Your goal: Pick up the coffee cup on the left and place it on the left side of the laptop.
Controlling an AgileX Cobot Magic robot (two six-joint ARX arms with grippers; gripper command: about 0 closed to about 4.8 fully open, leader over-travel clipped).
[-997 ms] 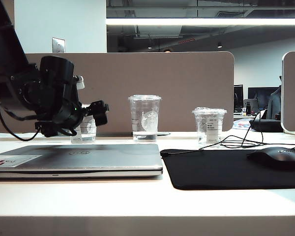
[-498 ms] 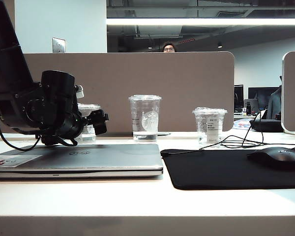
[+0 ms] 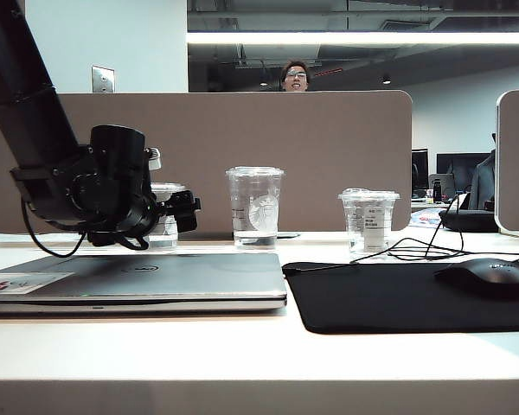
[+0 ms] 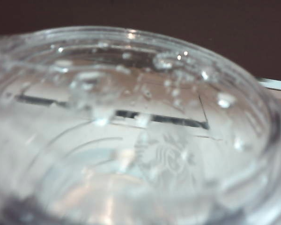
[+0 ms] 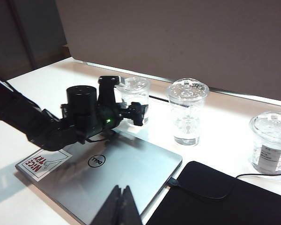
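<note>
The left arm came down from the upper left of the exterior view, its wrist bent so the left claw pointed level toward the coffee cup at the back of the counter. Its fingers stood apart on either side of the cup and were not clamped on it. The cup stood upright on the counter just behind the far edge of the closed laptop, near the laptop's left half.

The left wrist view showed only the cup's clear lid, very close and blurred, with droplets and a faint printed mark beneath; none of the claw showed there.

The right wrist view looked down on the whole layout: the left claw around the short cup, the taller cup with the round logo beside it, a third short cup well off to the side, and the black mat next to the laptop. The right claw hung over the laptop's near edge with its fingertips together, holding nothing.

The exterior view alone showed the mouse on the mat.
</note>
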